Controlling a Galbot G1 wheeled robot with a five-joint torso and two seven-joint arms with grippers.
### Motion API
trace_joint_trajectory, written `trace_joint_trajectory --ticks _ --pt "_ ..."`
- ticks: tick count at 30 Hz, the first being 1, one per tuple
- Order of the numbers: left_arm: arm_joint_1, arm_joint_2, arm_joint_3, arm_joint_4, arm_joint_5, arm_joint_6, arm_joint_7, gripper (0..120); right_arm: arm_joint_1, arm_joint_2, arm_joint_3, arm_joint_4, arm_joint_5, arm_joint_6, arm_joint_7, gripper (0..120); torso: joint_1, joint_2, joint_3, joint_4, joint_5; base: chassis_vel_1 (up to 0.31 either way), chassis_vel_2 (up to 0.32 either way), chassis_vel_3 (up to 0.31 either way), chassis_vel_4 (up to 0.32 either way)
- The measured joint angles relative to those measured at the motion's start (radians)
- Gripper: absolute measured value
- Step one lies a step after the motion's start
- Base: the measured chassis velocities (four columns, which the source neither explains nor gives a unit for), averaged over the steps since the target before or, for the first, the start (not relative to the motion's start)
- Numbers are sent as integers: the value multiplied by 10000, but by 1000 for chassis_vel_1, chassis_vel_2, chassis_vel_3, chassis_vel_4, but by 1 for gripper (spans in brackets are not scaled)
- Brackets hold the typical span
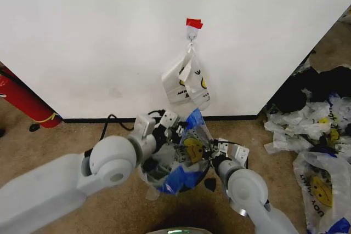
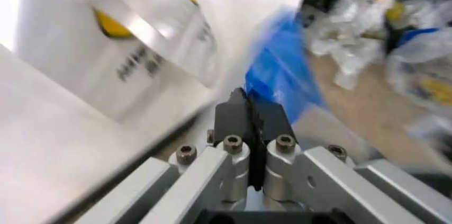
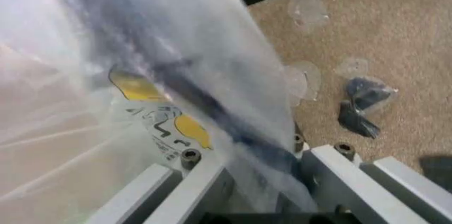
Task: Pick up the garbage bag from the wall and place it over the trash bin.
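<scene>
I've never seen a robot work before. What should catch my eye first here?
Two pale arms meet over the trash bin at the wall's foot, the left gripper and right gripper stretching the garbage bag with blue handles across it. Above, a white smiley bag hangs from a hook under red tape.

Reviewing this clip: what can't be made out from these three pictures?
- Right gripper: the right wrist view has the garbage bag draped over the fingers, so how much of it the shut jaws hold cannot be told.
- Trash bin: in the head view, both arms and the bag cover most of its rim; how well the bag sits is unclear.
- Left gripper: shut, but blur hides whether plastic is pinched.
</scene>
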State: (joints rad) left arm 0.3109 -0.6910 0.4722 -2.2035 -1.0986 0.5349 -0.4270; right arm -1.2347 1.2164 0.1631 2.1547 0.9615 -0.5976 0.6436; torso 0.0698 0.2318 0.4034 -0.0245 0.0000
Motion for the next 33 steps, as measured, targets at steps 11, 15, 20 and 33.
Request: trace_joint_trajectory --ticks 11,15,20,33 --pt "-1185 -183 957 791 937 188 431 0 -569 -302 -296 250 -1749 123 -1312 0 0 0 0 -1 1 0 0 0 0" --pt "-1337 -180 1239 1176 1528 429 585 0 -781 -444 -340 330 -2586 300 -1911 0 0 0 0 2 -1 0 0 0 0" --pt "-1420 -147 1345 1526 1905 674 706 0 -1089 -578 -297 375 -3299 710 -2478 0 0 0 0 -2 -1 0 0 0 0" --pt "-874 637 781 1939 1718 818 1475 0 -1636 -836 127 558 -3539 1807 -3830 0 0 0 0 2 0 0 0 0 0"
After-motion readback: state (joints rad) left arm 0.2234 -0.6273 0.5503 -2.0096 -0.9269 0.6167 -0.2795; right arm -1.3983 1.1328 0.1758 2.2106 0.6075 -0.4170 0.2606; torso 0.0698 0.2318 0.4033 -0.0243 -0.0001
